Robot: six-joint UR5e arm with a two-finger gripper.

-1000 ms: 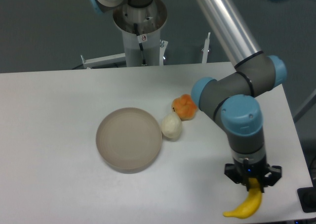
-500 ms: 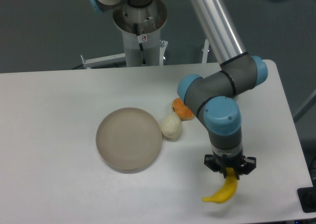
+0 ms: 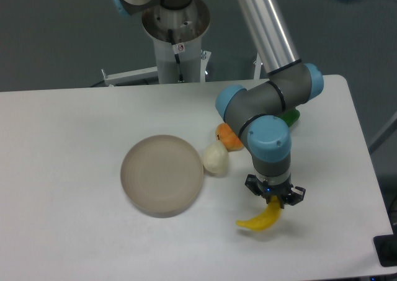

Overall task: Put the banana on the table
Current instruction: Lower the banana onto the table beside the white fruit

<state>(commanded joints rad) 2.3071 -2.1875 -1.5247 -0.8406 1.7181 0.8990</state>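
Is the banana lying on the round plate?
No. The banana hangs from the hand over bare table, well to the right of the empty plate.

Yellow banana (image 3: pixel 260 218) hangs tilted over white table (image 3: pixel 74 231)

You see the gripper (image 3: pixel 273 198) pointing down over the white worktop (image 3: pixel 74 132), closed on the upper end of the yellow banana (image 3: pixel 259 218), whose curved body hangs to the left. Left of it sits the round beige plate (image 3: pixel 162 175), with a cream egg-shaped fruit (image 3: pixel 215 158) just beside its rim and a lumpy orange fruit (image 3: pixel 228 137) behind that.
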